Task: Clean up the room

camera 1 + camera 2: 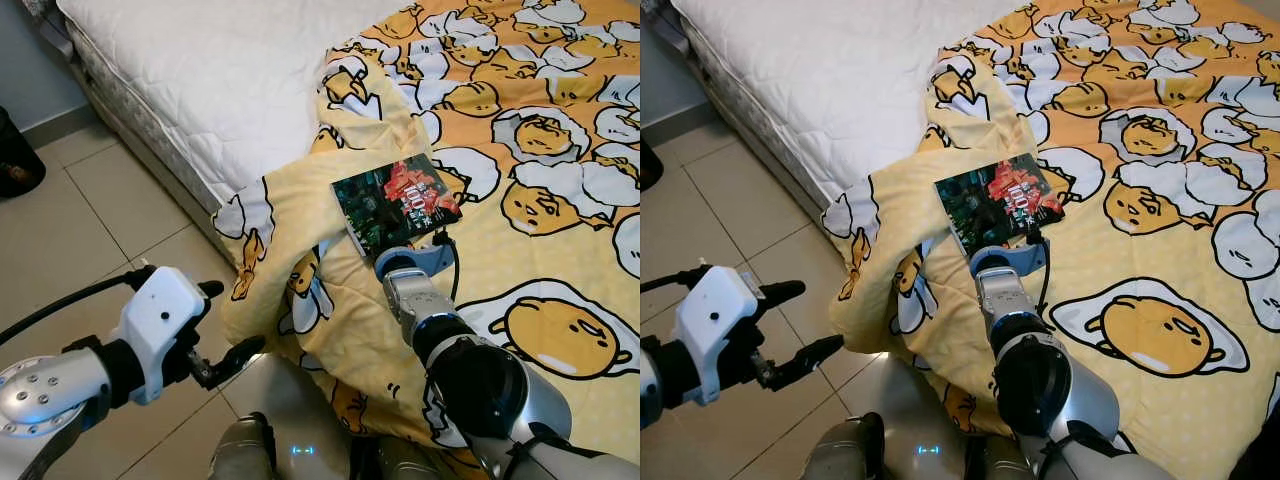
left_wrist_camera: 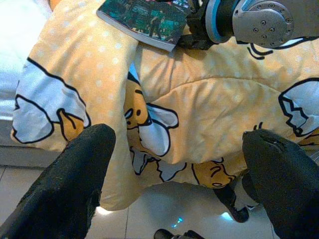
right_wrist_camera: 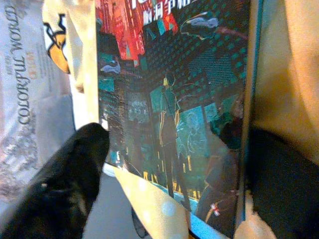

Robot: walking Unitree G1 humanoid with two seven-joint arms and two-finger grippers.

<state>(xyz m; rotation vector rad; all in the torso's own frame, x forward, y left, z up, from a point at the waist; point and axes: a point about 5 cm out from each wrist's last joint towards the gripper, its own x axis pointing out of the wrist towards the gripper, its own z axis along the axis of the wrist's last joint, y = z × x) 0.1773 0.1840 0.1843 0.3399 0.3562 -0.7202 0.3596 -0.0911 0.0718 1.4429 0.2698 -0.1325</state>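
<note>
right gripper [image 3: 174,164] fingers [image 3: 70,179] spread wide either side of book's near edge, not yet clamped. left gripper [image 2: 184,184] fingers [image 2: 75,184] wide open, holding nothing, low beside hanging fold.
beyond and under right fingers: bed [image 1: 200,80], then egg-print blanket [image 1: 560,230], rumpled, slumping over edge.
between right fingers: book [image 1: 395,200], flat on soft fold.
risk: soft blanket yielding under book, thin edge slipping out on closing; fabric pinched along with cover; book sliding off fold toward floor.
</note>
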